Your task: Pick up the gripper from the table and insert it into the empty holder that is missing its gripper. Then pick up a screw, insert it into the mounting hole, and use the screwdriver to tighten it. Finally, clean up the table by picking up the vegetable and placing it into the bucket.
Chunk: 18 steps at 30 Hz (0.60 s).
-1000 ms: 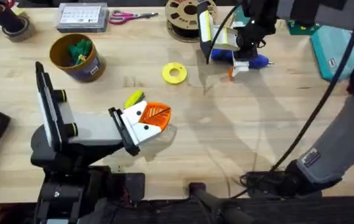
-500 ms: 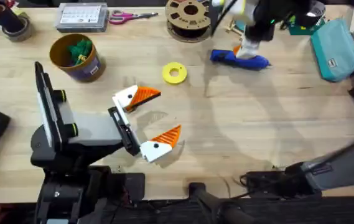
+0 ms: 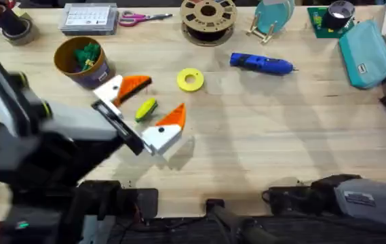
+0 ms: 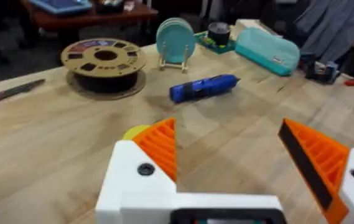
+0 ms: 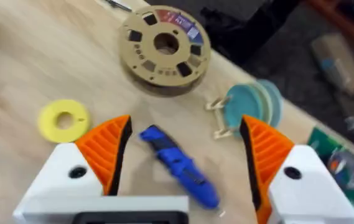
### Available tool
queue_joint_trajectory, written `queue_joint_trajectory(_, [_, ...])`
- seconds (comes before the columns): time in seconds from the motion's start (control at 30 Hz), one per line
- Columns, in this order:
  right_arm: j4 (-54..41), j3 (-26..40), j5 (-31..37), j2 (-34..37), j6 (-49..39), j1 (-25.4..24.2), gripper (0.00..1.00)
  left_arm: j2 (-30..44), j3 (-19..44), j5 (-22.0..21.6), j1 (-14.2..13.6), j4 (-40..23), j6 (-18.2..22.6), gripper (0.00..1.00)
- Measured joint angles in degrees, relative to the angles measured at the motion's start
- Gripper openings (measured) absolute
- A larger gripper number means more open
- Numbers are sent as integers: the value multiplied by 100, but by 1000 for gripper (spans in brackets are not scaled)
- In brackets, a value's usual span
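Left pincer [image 3: 143, 106] now straddles vegetable [image 3: 146, 108] — right arm gone.

The left arm's white-and-orange gripper [image 3: 148, 108] swung away from the arm's base and toward the round mustard-brown bucket with the dark blue label band [image 3: 83, 62], ending closer to it than half a second before. Its orange ribbed fingers [image 3: 133, 83], closed together a second earlier, had spread wide and now stood either side of the small yellow-green toy vegetable [image 3: 146, 108], which had come back into the overhead view after the gripper had hidden it. The right arm, which had been over the blue cylindrical screwdriver [image 3: 261, 63], withdrew from above it, leaving it uncovered on the wooden surface [image 3: 274, 129]. In its wrist view, the right gripper [image 5: 186, 146] stood open above that screwdriver.
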Motion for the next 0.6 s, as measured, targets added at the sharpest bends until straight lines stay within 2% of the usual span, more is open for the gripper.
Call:
queue_joint_trajectory(0.2, [-777,15,-58,-595,715,-2,997,1511,1813,-738,0,-1783,738,983])
queue_joint_trajectory(0.33, [-872,-62,-142,-703,866,-2,997,2500,2771,-1173,0,-2698,1188,985])
queue_joint_trajectory(0.47, [-853,-446,-274,-833,928,-2,997,3389,3392,-1518,0,-3245,1495,985])
queue_joint_trajectory(0.6, [-656,-1067,-376,-1094,996,-7,997,4096,3710,-1718,0,-3352,1612,985])
